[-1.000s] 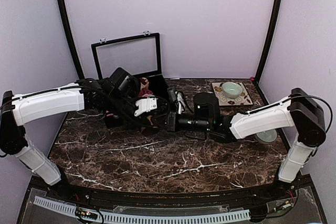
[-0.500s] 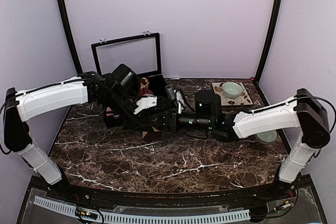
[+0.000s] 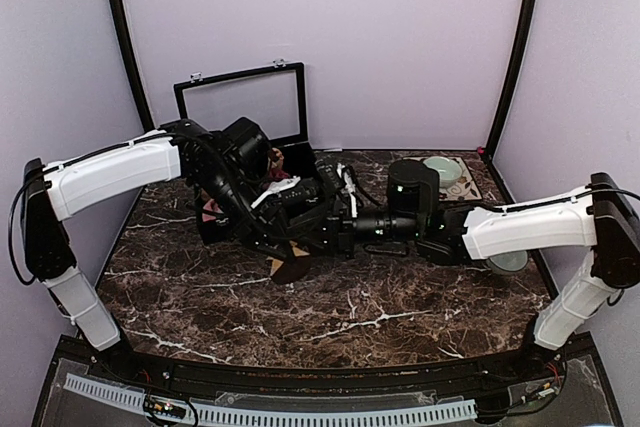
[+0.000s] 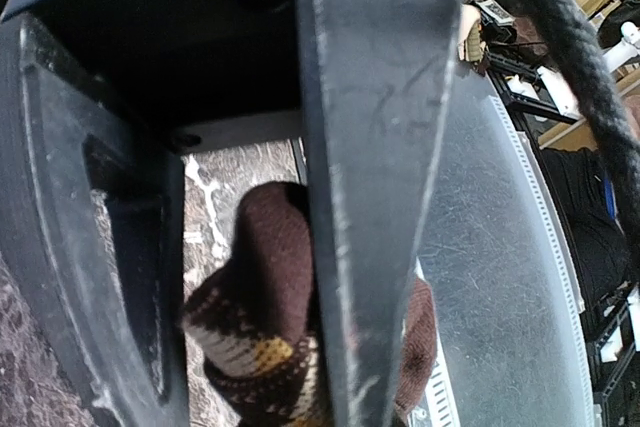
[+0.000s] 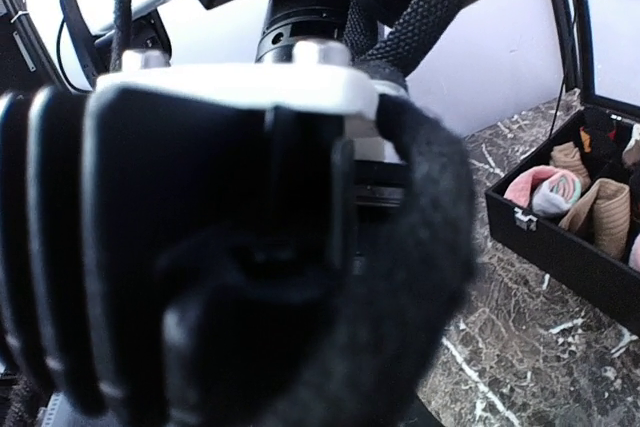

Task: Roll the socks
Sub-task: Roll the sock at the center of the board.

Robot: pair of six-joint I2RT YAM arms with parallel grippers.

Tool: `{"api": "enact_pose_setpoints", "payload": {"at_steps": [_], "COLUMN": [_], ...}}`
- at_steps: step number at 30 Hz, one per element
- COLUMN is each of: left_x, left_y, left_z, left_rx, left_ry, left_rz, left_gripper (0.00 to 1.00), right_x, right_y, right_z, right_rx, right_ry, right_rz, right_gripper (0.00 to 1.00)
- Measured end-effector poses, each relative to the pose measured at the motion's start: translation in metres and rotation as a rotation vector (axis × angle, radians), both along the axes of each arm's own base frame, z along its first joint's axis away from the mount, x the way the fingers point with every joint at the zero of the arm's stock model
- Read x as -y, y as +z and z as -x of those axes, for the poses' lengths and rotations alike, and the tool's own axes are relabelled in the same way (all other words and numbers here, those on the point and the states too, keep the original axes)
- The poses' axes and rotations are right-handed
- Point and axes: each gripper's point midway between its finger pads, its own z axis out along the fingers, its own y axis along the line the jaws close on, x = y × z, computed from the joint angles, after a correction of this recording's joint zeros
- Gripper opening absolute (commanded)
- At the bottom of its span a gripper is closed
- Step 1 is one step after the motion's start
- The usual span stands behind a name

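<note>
The dark brown sock with tan checks (image 3: 289, 265) hangs bunched over the marble table (image 3: 350, 317), just in front of the black box (image 3: 212, 231). My left gripper (image 3: 290, 243) is shut on it. In the left wrist view the sock (image 4: 262, 287) sits pressed between the two black fingers (image 4: 372, 197). My right gripper (image 3: 320, 233) is close against the left one at the sock. Its wrist view is filled by dark blurred gripper parts, so its jaws cannot be read. A pink and mint sock (image 5: 541, 190) lies in the box (image 5: 560, 247).
The box's framed lid (image 3: 243, 105) stands open at the back left. Tan and brown sock bundles (image 5: 600, 209) lie in the box. A green bowl (image 3: 441, 168) sits on a patterned mat at the back right. A pale dish (image 3: 508, 261) lies under the right forearm.
Both grippers have moved together upward, and the brown sock now hangs higher and nearer. The right wrist has shifted to the right.
</note>
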Motion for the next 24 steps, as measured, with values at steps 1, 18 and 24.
{"api": "enact_pose_setpoints", "payload": {"at_steps": [1, 18, 24], "left_x": [-0.001, -0.004, -0.007], "left_y": [-0.001, -0.013, -0.013], "left_z": [0.001, -0.013, -0.013], "left_rx": [-0.005, 0.061, 0.071], "left_ry": [-0.001, 0.036, 0.025], "left_rz": [-0.007, -0.062, -0.061], "left_gripper": [0.0, 0.32, 0.51], "right_x": [0.0, 0.009, 0.012], "right_y": [-0.002, -0.025, -0.034], "right_z": [0.001, 0.005, 0.002], "right_rx": [-0.004, -0.036, -0.006], "right_ry": [0.01, 0.082, 0.059], "right_rz": [0.009, 0.124, 0.174], "right_gripper": [0.36, 0.0, 0.0]}}
